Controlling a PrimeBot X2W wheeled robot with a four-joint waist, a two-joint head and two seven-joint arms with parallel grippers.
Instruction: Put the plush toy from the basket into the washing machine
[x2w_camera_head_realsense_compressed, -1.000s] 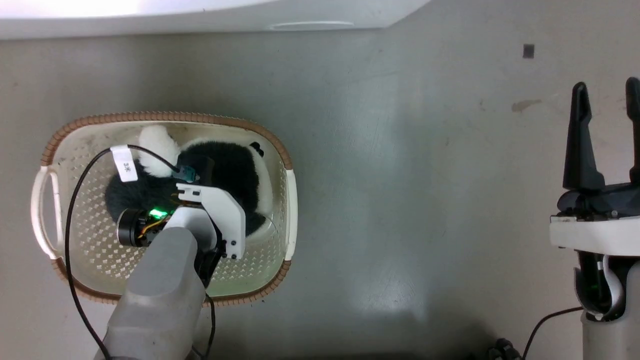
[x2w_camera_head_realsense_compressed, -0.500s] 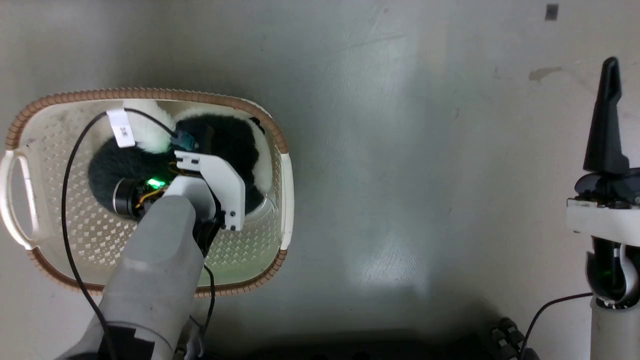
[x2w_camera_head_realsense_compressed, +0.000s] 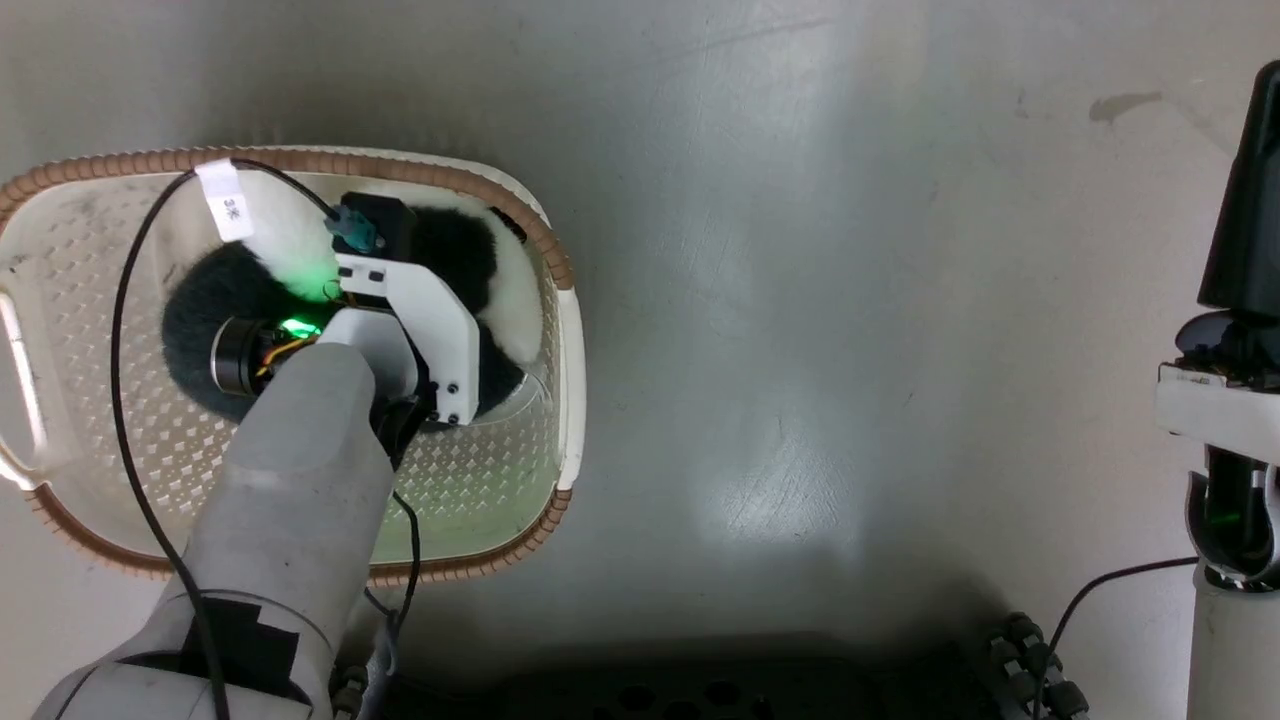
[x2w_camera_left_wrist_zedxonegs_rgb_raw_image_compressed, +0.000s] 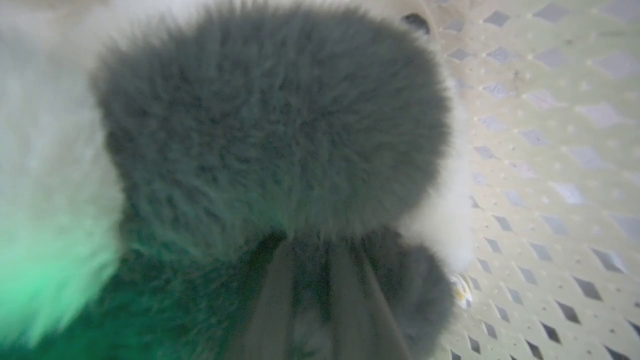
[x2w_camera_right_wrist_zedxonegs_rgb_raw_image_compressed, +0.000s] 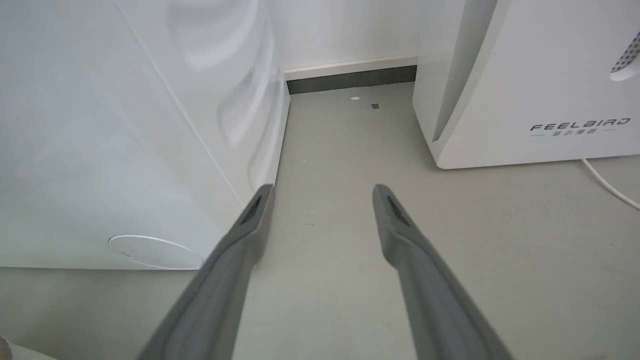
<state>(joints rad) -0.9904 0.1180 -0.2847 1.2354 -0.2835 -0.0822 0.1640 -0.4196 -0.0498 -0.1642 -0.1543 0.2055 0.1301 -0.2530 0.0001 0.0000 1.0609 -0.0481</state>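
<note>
Left gripper (x2w_camera_left_wrist_zedxonegs_rgb_raw_image_compressed: 317, 250) has pushed deeper into the plush toy (x2w_camera_left_wrist_zedxonegs_rgb_raw_image_compressed: 270, 125) inside the basket (x2w_camera_head_realsense_compressed: 560, 330).
Fingers (x2w_camera_left_wrist_zedxonegs_rgb_raw_image_compressed: 272, 310) narrow, pinching fur; toy lies lengthwise along the basket; right gripper (x2w_camera_right_wrist_zedxonegs_rgb_raw_image_compressed: 322, 195), spread wide, well outside.

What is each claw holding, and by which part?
The left claw pinches the plush toy by its black fur; the right claw is empty.

Left forearm (x2w_camera_head_realsense_compressed: 300, 480) angled forward and down, wrist bent; left gripper (x2w_camera_left_wrist_zedxonegs_rgb_raw_image_compressed: 315, 250) fingers close together, pinching plush toy (x2w_camera_left_wrist_zedxonegs_rgb_raw_image_compressed: 270, 130); right gripper (x2w_camera_right_wrist_zedxonegs_rgb_raw_image_compressed: 322, 189) fingers spread wide.
</note>
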